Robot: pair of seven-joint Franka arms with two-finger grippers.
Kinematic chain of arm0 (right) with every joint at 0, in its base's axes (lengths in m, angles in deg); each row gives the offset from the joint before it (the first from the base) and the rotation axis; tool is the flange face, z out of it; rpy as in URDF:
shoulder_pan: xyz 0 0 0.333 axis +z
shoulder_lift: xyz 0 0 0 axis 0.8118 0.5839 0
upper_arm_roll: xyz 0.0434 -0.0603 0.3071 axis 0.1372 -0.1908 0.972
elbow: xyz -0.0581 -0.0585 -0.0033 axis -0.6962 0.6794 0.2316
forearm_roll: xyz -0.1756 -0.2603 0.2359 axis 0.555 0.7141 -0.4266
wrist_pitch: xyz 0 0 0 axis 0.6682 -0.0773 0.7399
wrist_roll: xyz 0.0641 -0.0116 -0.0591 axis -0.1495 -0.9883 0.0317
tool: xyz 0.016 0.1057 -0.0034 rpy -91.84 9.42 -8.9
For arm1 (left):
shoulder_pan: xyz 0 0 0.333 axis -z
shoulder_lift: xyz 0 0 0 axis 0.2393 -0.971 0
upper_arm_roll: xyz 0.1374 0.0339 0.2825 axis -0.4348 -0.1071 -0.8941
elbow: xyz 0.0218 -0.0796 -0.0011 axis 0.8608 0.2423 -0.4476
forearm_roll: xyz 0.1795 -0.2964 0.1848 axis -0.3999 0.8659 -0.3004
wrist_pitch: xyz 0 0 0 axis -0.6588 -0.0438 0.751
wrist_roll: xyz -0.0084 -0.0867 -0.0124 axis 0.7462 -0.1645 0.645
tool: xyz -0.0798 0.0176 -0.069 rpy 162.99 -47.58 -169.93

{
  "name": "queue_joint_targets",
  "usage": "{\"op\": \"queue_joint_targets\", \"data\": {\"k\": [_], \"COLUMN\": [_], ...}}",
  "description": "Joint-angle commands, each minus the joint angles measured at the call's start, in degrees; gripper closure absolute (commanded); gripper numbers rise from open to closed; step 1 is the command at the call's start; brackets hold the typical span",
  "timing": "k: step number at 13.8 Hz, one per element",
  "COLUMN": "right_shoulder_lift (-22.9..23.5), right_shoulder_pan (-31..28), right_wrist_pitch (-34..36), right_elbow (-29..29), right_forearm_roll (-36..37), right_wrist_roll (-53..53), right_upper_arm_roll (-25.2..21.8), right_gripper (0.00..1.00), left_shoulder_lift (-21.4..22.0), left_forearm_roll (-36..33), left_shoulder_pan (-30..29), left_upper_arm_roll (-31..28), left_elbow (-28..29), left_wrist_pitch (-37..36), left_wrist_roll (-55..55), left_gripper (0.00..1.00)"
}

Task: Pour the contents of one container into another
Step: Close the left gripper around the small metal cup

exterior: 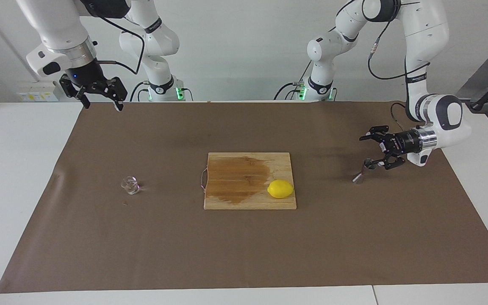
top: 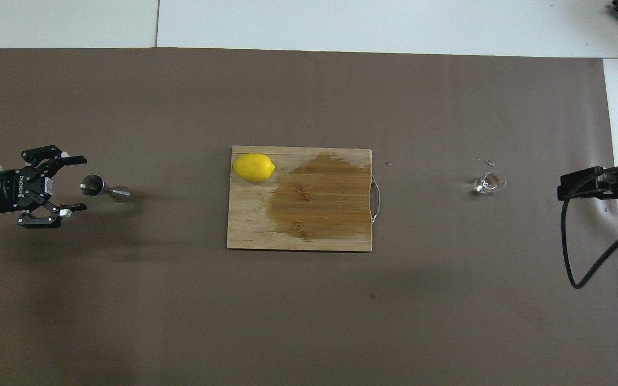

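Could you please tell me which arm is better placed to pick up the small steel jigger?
Left. Its open end effector lies sideways just higher than the shiny steel hourglass jigger, not yet touching. The right end effector hangs high over the mat's edge at the other end.
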Motion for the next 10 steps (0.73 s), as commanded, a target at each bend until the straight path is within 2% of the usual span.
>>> {"op": "queue_joint_targets", "data": {"k": [1, 4, 8, 10], "right_shoulder_lift": [-0.8, -0.8, -0.8, -0.8], "right_shoulder_pan": [-0.3, -0.3, -0.3, -0.3], "right_wrist_pitch": [0.2, 0.2, 0.2, 0.2], "right_elbow": [-0.6, -0.6, -0.6, -0.6], "right_forearm_roll": [-0.8, -0.8, -0.8, -0.8], "right_wrist_roll": [-0.7, -0.7, -0.7, -0.7], "right_upper_arm_roll": [0.4, 0.4, 0.4, 0.4], "right_gripper": [0.00, 0.00, 0.00, 0.00], "left_shoulder_lift": [-2.2, -4.0, -7.6, -8.8], "left_forearm_roll": [-0.2, -1.7, -6.4, -7.2], "left_shoulder_pan": [-1.7, -3.7, -11.1, -11.5], "left_upper_arm_roll": [0.8, 2.3, 10.3, 10.9], "left_elbow": [-0.2, -1.2, -5.1, -6.2], "left_wrist_pitch": [-0.2, -0.8, -0.6, -0.4], "left_wrist_roll": [-1.8, -3.2, -5.3, -5.7], "left_gripper": [0.00, 0.00, 0.00, 0.00]}}
